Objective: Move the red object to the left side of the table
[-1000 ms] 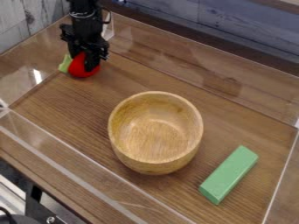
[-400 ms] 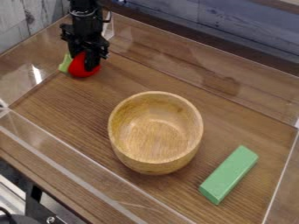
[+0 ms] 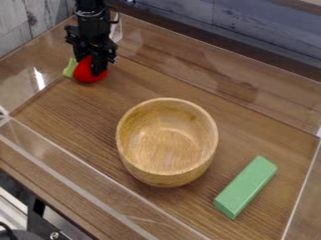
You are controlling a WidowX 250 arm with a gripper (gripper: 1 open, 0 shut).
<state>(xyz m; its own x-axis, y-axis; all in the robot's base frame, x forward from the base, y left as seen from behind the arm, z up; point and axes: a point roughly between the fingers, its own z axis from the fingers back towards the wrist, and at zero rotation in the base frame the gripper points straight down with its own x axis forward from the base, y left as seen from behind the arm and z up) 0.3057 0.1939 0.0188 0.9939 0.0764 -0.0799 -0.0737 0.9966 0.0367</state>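
At seven to eight o'clock, bottom corner: dark hardware point(image 3: 25, 225), cut off by the frame and hard to identify.
Green block point(image 3: 246, 188): between four and five o'clock from the picture's centre, lying flat, its long axis running roughly from one to seven; apart from the bowl.
Wooden bowl point(image 3: 167, 142): just on the six o'clock side of centre, upright and well apart from the fruit, which lies towards ten to eleven o'clock from it.
Red fruit point(image 3: 88, 71): between ten and eleven o'clock from centre, already on the picture's left part of the table point(image 3: 75, 122). Round, so no long axis to match.
Light-green leaf point(image 3: 70, 68): on the fruit's nine o'clock side, partly covered.
Gripper point(image 3: 93, 56): dark, reaching in from twelve o'clock over the fruit; its jaws look closed on it.
Fruit from gripper: at six o'clock, right at the fingertips and in touch with them. The coming move turns on this contact: if carrying is left, the fruit should travel with the jaws towards nine; if this spot counts as left, they need only open and lift away.
Hidden: the fruit's upper part, behind the fingers. Whether its underside touches the wood cannot be told.
Cut off: the arm, at the top edge.
Clear wall point(image 3: 28, 39): beyond, towards ten o'clock, its outline faint.
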